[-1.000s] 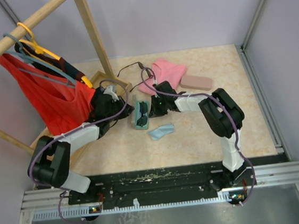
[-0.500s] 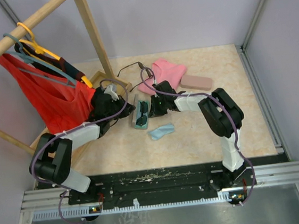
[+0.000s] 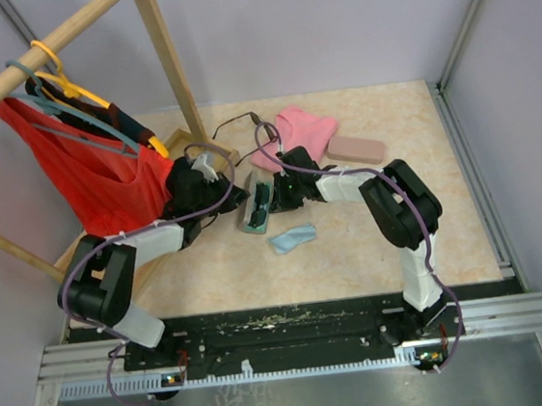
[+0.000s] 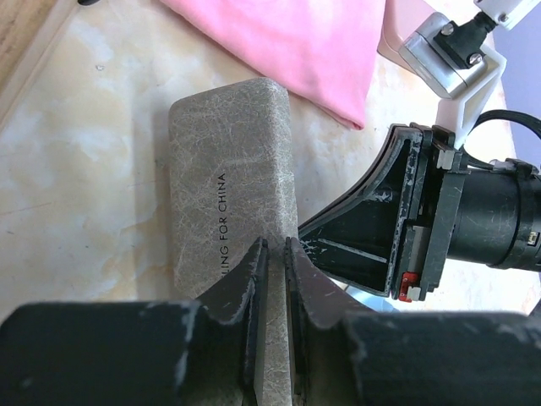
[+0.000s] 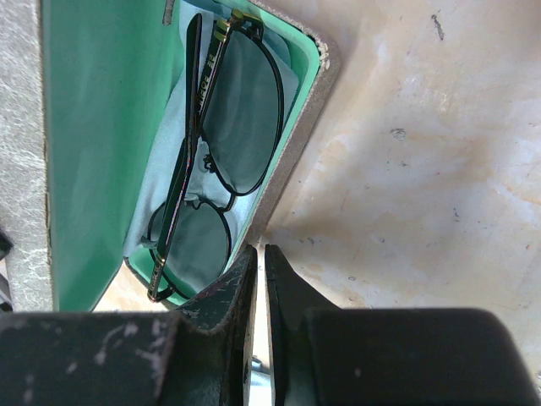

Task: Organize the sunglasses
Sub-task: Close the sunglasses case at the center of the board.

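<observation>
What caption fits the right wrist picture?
Sunglasses lie folded in an open green-lined case, the right gripper at its rim.

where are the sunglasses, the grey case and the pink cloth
sunglasses (image 5: 241,110), right wrist view, on the upper lens
grey case (image 4: 228,152), left wrist view, on the lid's outer face
pink cloth (image 4: 296,42), left wrist view, on its middle

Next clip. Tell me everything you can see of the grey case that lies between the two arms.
The case is oblong, grey and fibrous outside, with printed lettering on the lid, and mint green inside. It lies on the table, partly open, holding folded dark-framed sunglasses on a pale blue cloth. The left pincer seems to pinch its lid, the right pincer its tray's rim.
</observation>
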